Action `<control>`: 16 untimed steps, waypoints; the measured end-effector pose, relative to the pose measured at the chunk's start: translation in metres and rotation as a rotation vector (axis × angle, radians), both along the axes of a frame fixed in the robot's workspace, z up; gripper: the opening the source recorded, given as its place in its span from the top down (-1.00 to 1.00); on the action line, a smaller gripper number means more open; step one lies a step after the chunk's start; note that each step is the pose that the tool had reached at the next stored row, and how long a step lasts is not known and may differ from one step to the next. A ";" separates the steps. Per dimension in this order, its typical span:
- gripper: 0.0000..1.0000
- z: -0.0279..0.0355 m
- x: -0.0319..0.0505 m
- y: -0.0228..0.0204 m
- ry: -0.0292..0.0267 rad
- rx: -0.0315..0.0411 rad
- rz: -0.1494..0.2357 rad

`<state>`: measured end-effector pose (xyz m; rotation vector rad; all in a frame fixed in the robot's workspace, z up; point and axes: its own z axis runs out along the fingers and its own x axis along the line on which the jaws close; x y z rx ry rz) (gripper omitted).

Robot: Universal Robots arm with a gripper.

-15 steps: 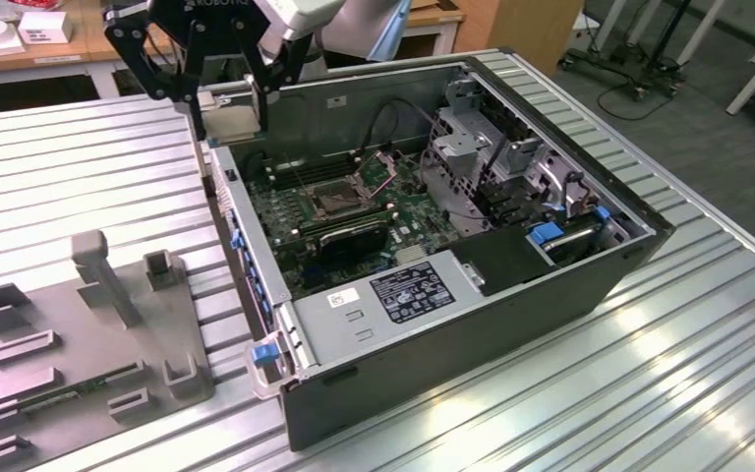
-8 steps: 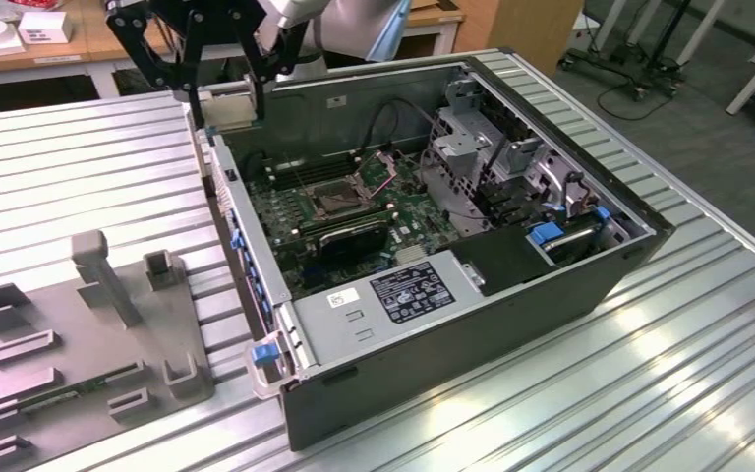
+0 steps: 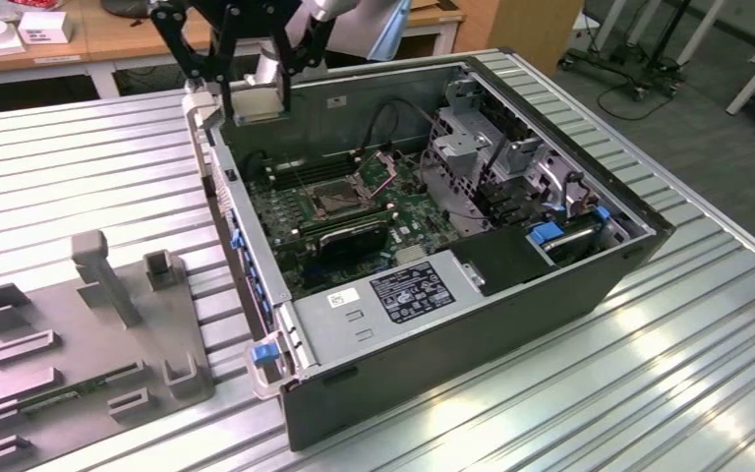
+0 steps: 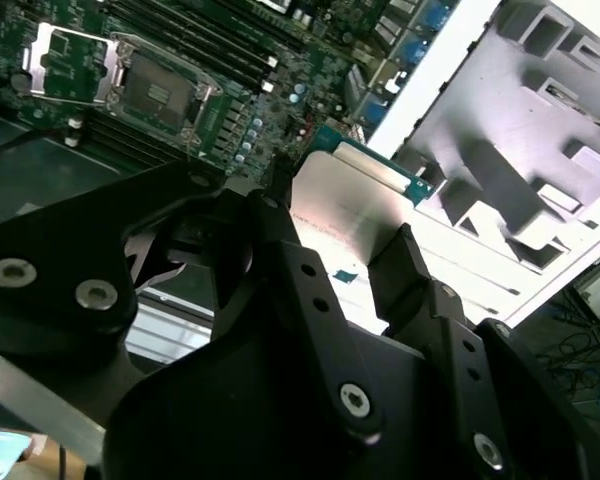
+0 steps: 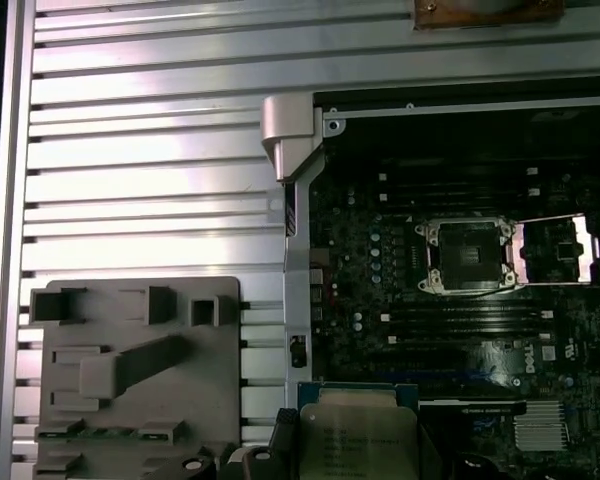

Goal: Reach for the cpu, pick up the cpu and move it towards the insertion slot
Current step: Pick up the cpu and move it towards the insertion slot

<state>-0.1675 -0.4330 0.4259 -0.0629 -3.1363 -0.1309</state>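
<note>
The hand [image 3: 255, 74] grips the cpu [image 3: 256, 101] by two opposite edges and holds it above the rim of the open case [image 3: 509, 295], well apart from the slot [image 3: 335, 200]. In both wrist views the cpu [image 4: 352, 215] sits between the black fingers [image 4: 405, 265], lifted clear of the bench [image 3: 76, 167].

Risks:
- Edge grip only: a jolt may let the cpu slip and fall onto the board.
- A low path may strike the case wall.
- The slot's open frame [image 5: 552, 250] may foul the approach.

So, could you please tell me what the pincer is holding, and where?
The pincer holds the processor chip, its fingers clamping opposite edges.
</note>
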 end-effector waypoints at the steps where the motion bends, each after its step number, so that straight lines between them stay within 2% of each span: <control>1: -0.08 0.0000 0.0022 0.0004 0.0001 0.0000 0.000; 8: -0.08 -0.0004 0.0120 0.0019 -0.0001 0.0003 0.000; 16: -0.08 -0.0008 0.0178 0.0035 -0.0005 0.0003 0.000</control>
